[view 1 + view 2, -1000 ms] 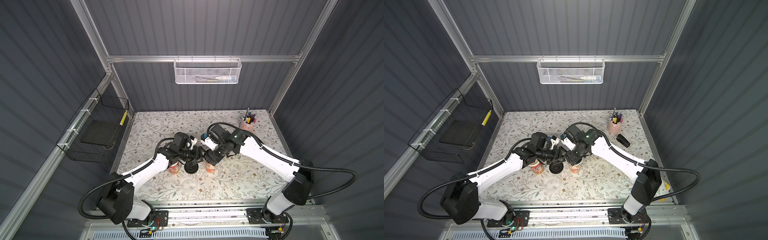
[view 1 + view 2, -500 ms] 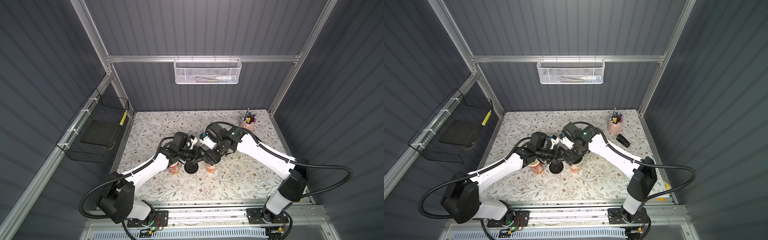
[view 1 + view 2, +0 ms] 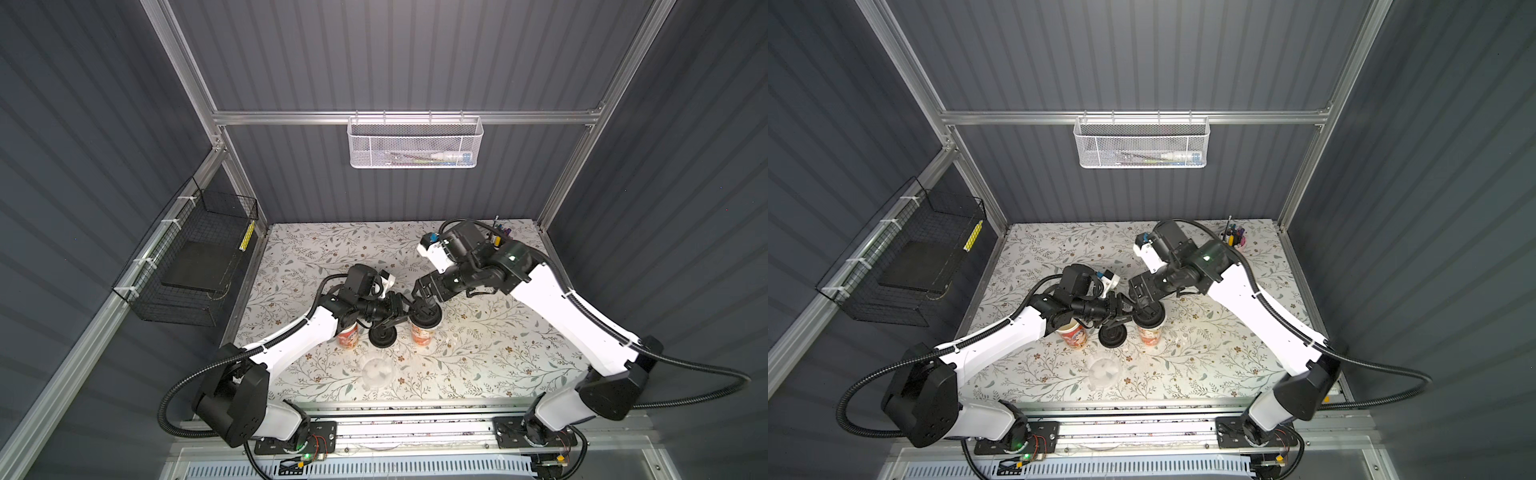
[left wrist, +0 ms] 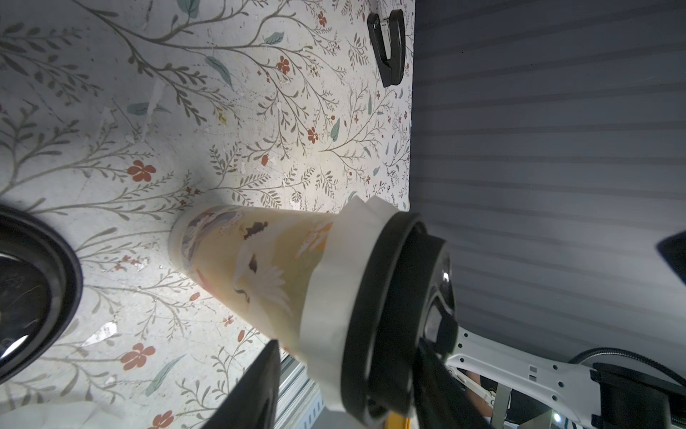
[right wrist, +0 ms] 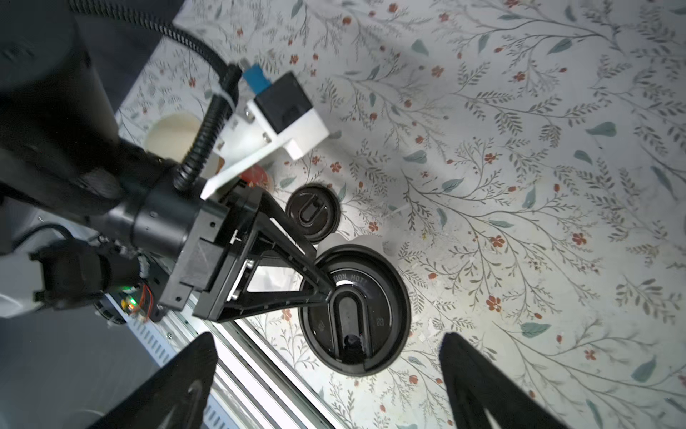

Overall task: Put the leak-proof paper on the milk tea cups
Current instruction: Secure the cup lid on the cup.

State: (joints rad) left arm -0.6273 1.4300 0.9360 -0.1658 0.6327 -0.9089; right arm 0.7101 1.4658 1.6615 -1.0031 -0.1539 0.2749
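Two milk tea cups stand mid-table. The right cup [image 3: 422, 337] [image 4: 256, 275] wears a black lid [image 3: 426, 319] [image 5: 354, 308], and a leak-proof paper [image 4: 334, 267] hangs as a whitish skirt below the lid's rim. The left cup [image 3: 1073, 334] [image 5: 172, 133] is uncovered, half under my left arm. Another leak-proof paper [image 3: 376, 370] [image 3: 1102, 372] lies flat near the front. My left gripper [image 3: 409, 312] [image 4: 352, 375] is half open and straddles the lid's edge, one finger on top and one beside the cup wall. My right gripper [image 3: 424, 296] [image 5: 326, 375] hovers open above the lid.
A loose black lid [image 3: 382, 336] [image 5: 313, 213] lies between the cups. A pink pen pot [image 3: 1235, 239] stands at the back right, and a small black object [image 4: 388, 44] lies by the right edge. A white mesh basket [image 3: 413, 143] and a black wire basket [image 3: 195, 266] hang on the walls.
My right gripper has opened wider and its wrist has drawn back a little from the lidded cup. My left gripper has narrowed slightly and stays at the lid.
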